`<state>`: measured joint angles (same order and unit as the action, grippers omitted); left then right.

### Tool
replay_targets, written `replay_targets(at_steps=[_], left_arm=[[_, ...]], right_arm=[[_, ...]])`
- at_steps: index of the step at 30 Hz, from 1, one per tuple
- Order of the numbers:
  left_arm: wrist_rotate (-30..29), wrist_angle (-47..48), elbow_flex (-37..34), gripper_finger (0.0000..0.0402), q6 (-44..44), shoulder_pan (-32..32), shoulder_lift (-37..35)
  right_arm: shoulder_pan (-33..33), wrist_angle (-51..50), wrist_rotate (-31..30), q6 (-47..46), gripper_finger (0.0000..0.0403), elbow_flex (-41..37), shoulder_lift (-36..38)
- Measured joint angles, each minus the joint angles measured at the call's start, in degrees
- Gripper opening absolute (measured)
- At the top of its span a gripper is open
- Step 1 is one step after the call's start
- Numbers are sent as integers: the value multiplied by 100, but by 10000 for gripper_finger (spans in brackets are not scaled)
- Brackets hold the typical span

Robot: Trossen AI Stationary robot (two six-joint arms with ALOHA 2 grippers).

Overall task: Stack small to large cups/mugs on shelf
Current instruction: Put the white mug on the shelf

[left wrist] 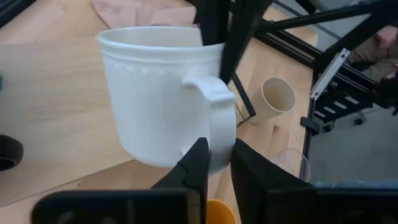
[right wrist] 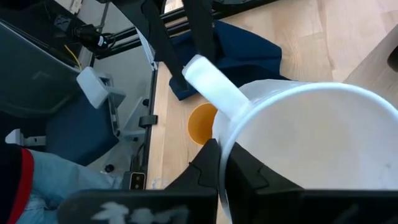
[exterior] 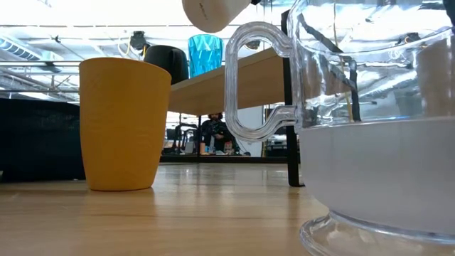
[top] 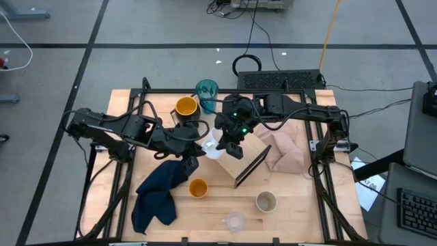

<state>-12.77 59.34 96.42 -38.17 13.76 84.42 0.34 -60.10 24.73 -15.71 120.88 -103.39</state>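
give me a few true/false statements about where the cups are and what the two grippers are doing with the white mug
1. The left gripper has its fingers closed on the handle of the white mug. True.
2. The right gripper is open and clear of the mug. False: its fingers pinch the mug's rim.
3. The white mug rests on the table. False: in the low view it hangs above the shelf.
4. The teal tumbler stands at the far edge of the table, beside the yellow-orange mug. True.
5. The small orange cup lies inside the dark blue cloth. False: it stands upright beside the cloth.
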Motion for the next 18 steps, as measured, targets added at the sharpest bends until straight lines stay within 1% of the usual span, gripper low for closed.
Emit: replay_targets(at_steps=[4,5,6,8,9,10,11,13,15,17,18], left_arm=[[-84,177,-4,88,-36,-9,0],[-234,440,-18,96,-40,-10,-9],[-282,677,-34,102,-50,-32,-21],[-457,742,-15,107,-259,-60,-17],[-501,954,-16,107,-447,-63,-15],[-459,1196,-26,105,-584,-68,-15],[-331,1219,-33,103,-612,-80,-15],[-150,960,-11,98,-615,-76,-15],[-62,879,-22,94,-656,-33,-15],[-32,540,-15,92,-758,31,-15],[-36,517,-15,92,-774,50,-15]], right_arm=[[4,-139,29,-40,0,0,33],[8,-320,239,32,0,-8,71],[47,-397,401,35,0,-10,106],[131,-296,444,91,0,20,133],[165,-306,476,109,0,20,137],[196,-286,357,125,0,18,136],[209,-317,222,122,0,5,127],[210,-277,31,112,0,-2,103],[226,-387,-277,116,0,-2,104],[224,-490,-691,58,0,-2,116],[181,-507,-853,-24,0,-2,116]])
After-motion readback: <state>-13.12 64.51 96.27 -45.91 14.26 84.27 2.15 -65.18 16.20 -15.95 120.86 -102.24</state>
